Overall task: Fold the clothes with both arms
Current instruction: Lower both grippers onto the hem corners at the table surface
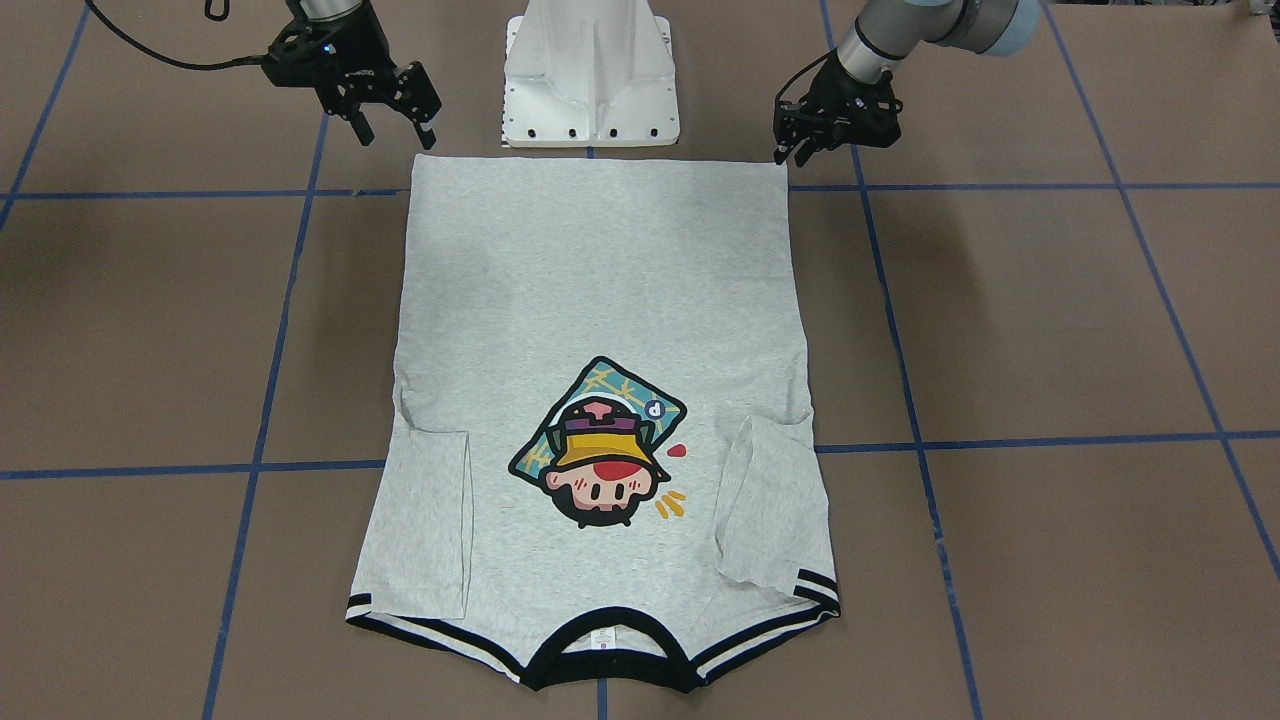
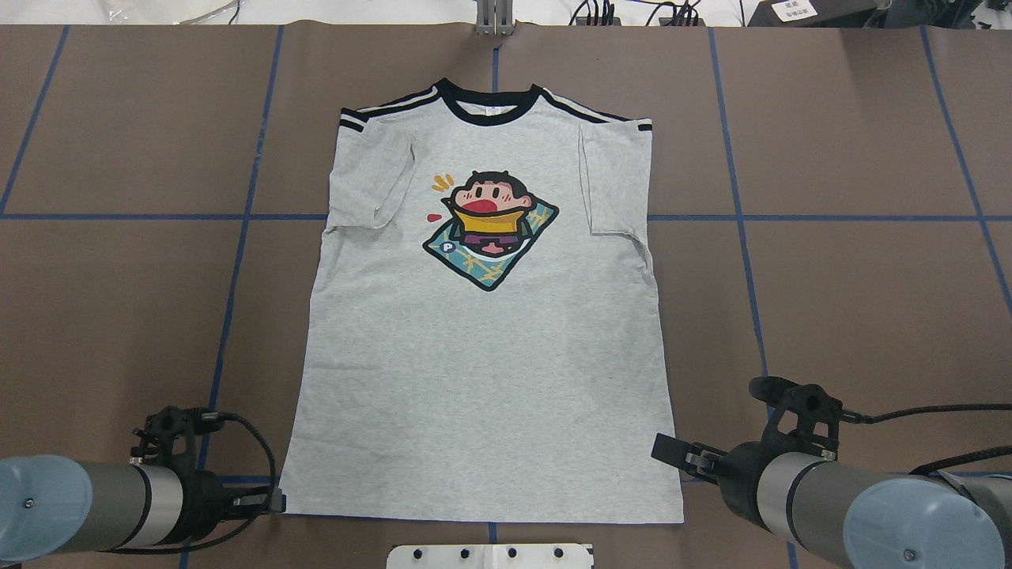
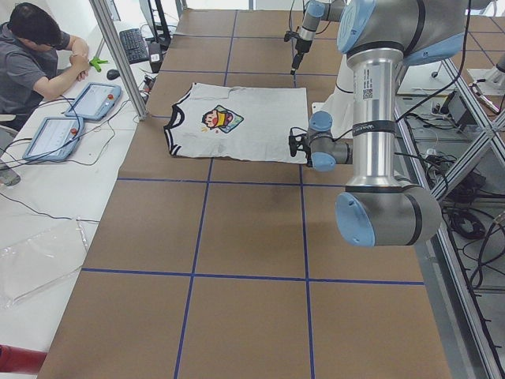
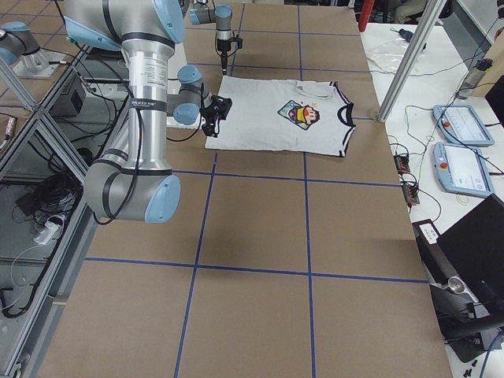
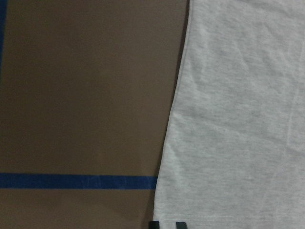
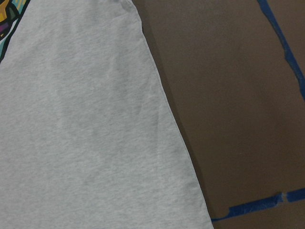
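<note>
The light grey T-shirt [image 1: 600,280] lies flat and face up on the brown table, with both sleeves folded inward. Its black collar is far from the robot and its hem is near the base. It also shows in the overhead view [image 2: 482,379]. My left gripper [image 1: 793,152] is low at the shirt's hem corner [image 2: 283,510]. In the left wrist view its two black fingertips [image 5: 155,224] stand at that hem with a narrow gap, and the cloth lies flat. My right gripper [image 1: 395,130] is open and hovers just outside the other hem corner [image 2: 680,518], holding nothing.
The white pedestal base [image 1: 590,70] stands just behind the hem. Blue tape lines [image 1: 1000,440] cross the brown table. In the exterior left view a seated person [image 3: 35,55] and tablets [image 3: 95,99] are beyond the table's far side.
</note>
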Tool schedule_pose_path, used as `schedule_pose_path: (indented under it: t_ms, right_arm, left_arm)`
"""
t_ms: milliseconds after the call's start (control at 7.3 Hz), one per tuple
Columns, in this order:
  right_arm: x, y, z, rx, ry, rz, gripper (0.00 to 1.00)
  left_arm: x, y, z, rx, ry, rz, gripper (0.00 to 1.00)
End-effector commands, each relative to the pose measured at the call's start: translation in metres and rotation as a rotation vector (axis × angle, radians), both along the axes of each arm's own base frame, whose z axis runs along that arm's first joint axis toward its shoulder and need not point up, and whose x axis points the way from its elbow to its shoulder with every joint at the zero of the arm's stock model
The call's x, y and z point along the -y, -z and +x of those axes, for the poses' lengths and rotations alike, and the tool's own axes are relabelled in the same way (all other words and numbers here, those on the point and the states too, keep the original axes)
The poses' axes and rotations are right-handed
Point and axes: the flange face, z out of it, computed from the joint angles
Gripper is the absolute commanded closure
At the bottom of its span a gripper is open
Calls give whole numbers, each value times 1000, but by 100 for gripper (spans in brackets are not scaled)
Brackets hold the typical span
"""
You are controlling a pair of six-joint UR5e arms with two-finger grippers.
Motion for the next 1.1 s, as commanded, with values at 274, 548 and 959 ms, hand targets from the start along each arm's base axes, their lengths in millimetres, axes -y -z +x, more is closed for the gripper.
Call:
schedule_pose_path:
  t_ms: [274, 548, 959]
  right_arm:
    - [0, -1, 0, -2, -1, 1, 0]
    - [0, -1, 0, -4, -1, 1, 0]
    - [-1, -3, 0, -8, 0, -1, 0]
  left_arm:
    - [-3, 4, 9, 14, -14, -3, 59]
    - [-4, 5, 10, 12, -17, -4, 59]
    - [-2, 14, 22, 31, -18, -6, 61]
